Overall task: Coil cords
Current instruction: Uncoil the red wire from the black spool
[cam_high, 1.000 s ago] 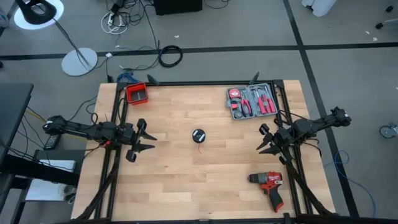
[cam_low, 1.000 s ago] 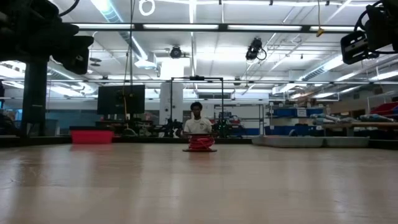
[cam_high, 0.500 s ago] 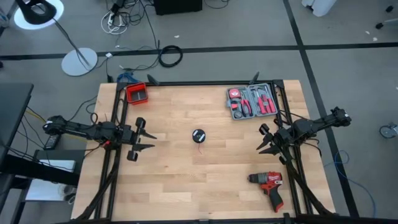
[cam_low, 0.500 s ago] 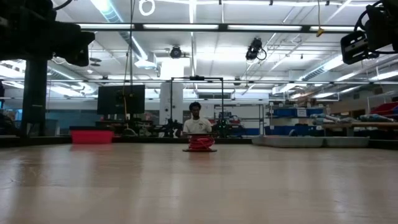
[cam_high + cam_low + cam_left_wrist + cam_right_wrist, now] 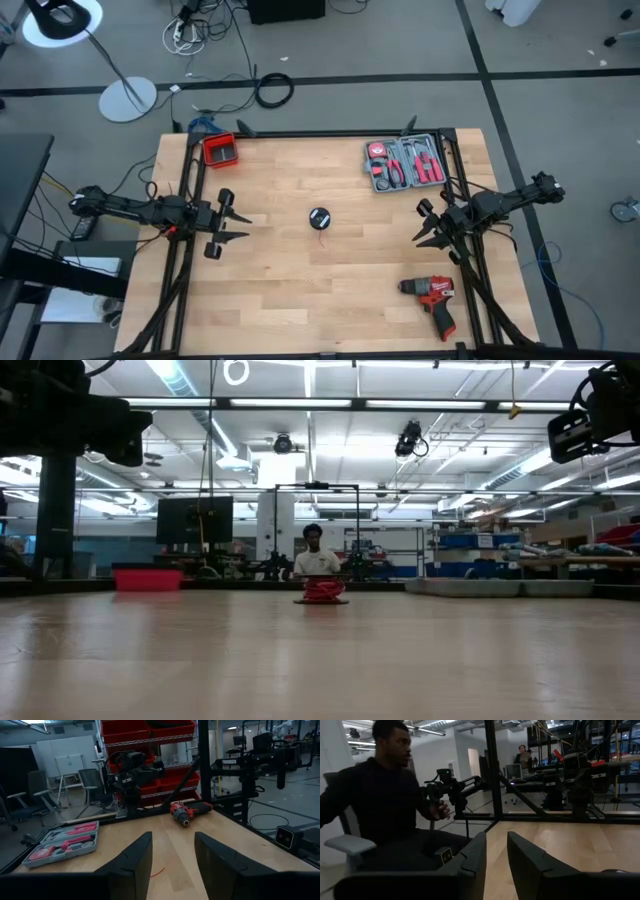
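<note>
At the middle of the wooden table (image 5: 300, 290), seen from above, the cords (image 5: 319, 218) lie as a small dark coil with a thin red tail trailing toward the near edge, so the bundle has no real long axis beyond that tail. The left gripper (image 5: 232, 222) hangs by the table's left edge and the right gripper (image 5: 428, 223) by its right, both with fingers partly open, empty, and pointing inward at the coil, which sits between them, well apart from each and somewhat closer to the left one. From table height, the cords (image 5: 321, 591) show as a low red heap at mid-table, untouched, both arms held high above the surface. Through the left wrist camera, that arm's fingers (image 5: 134, 859) stand parted with only bare wood and a short red wire end between them; the red drill (image 5: 187, 812) and tool case (image 5: 62, 843) lie beyond. Through the right wrist camera, the right fingers (image 5: 472, 855) are likewise parted and hold nothing; a seated person (image 5: 380, 805) faces the table.
</note>
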